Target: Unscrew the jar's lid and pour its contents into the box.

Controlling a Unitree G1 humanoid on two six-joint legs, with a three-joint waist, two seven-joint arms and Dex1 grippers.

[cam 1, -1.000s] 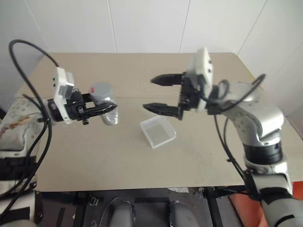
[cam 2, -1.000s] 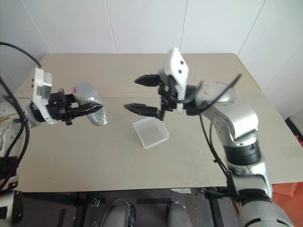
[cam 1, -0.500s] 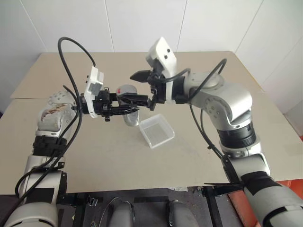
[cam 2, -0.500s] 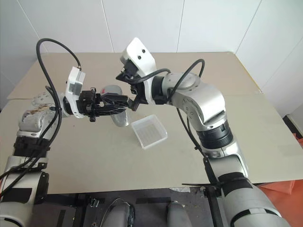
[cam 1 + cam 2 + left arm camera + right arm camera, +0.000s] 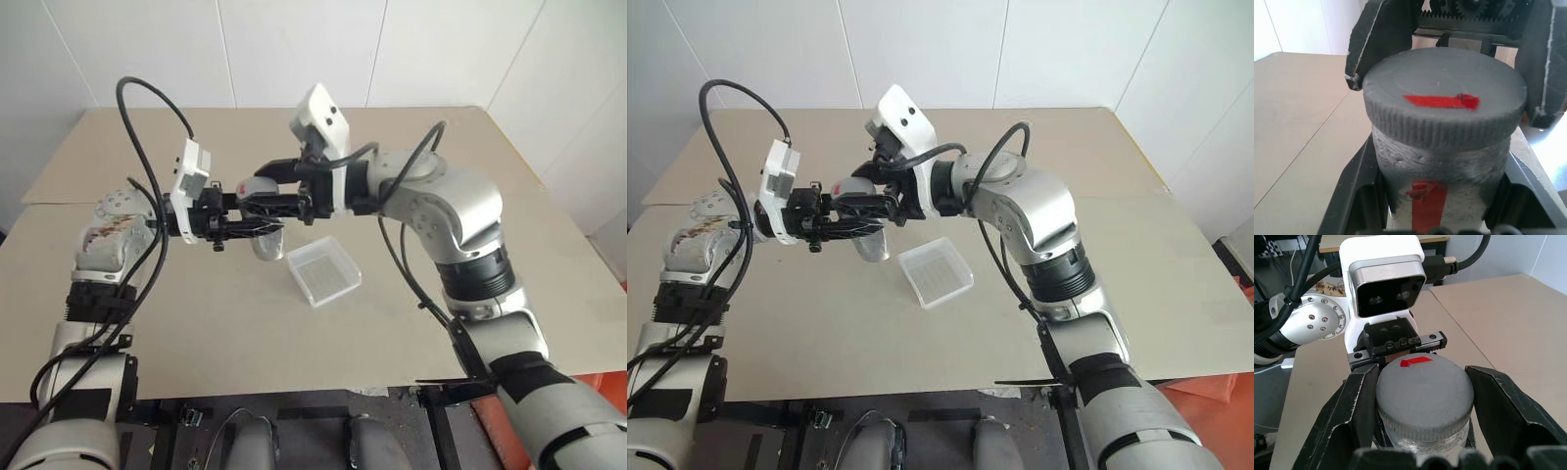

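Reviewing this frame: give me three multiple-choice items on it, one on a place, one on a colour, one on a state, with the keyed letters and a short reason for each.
1. Where is the box?
A. On the table, below and beside the raised jar
B. In the right gripper
C. On top of the jar

2. What colour is the mark on the lid?
A. Blue
B. Red
C. Green

3. What state is the jar in?
A. Lying open on the table
B. Standing in the box
C. Capped and clamped in the left gripper

Answers: 1 A, the clear tray rests on the table with both grippers above it. 2 B, a red strip crosses the grey cap in both wrist views. 3 C, the left fingers press on the jar's body and the lid sits on it, with the right gripper straddling the cap.
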